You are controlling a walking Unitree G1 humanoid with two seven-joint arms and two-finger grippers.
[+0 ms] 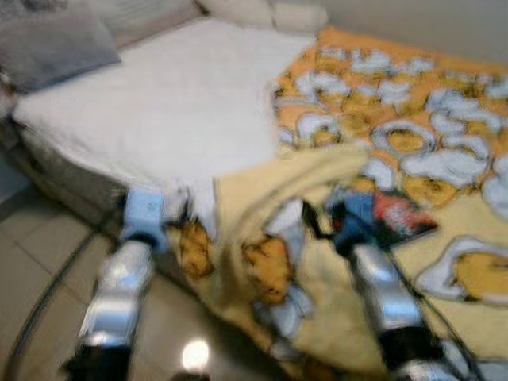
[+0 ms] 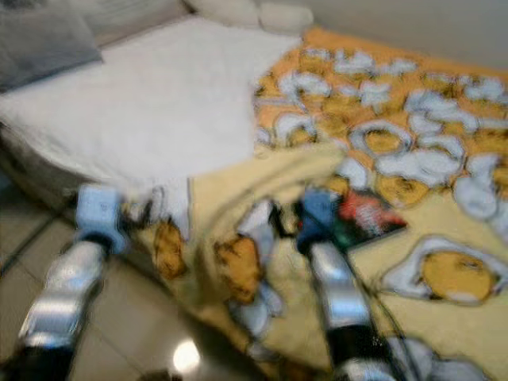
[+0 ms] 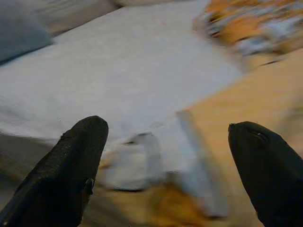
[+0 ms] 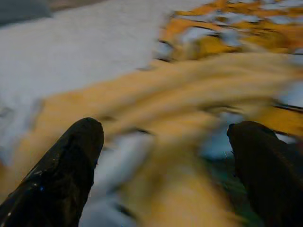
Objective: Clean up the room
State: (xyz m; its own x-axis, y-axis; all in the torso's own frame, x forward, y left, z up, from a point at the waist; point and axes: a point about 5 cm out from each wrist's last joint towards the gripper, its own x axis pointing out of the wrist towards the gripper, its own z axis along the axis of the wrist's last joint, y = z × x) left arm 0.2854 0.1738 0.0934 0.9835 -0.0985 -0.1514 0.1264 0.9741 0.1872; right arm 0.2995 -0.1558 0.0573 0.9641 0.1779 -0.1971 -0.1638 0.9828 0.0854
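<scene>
Yellow cartoon-print blanket [image 1: 413, 159] lies rumpled across a bed's white sheet [image 1: 175, 103], its folded corner hanging over the near edge. Left gripper [image 3: 165, 161] and right gripper [image 4: 163, 161] both hover spread wide above that corner, grasping nothing. Beside the right arm, a dark book [image 1: 401, 218] rests on the blanket.

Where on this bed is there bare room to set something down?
The white sheet looks bare between the grey pillow, the cream pillows and the yellow blanket. It is crowded at the near edge: the blanket bunches into a fold, a dark book-like item lies on it, and both open grippers, left and right, reach there.
</scene>
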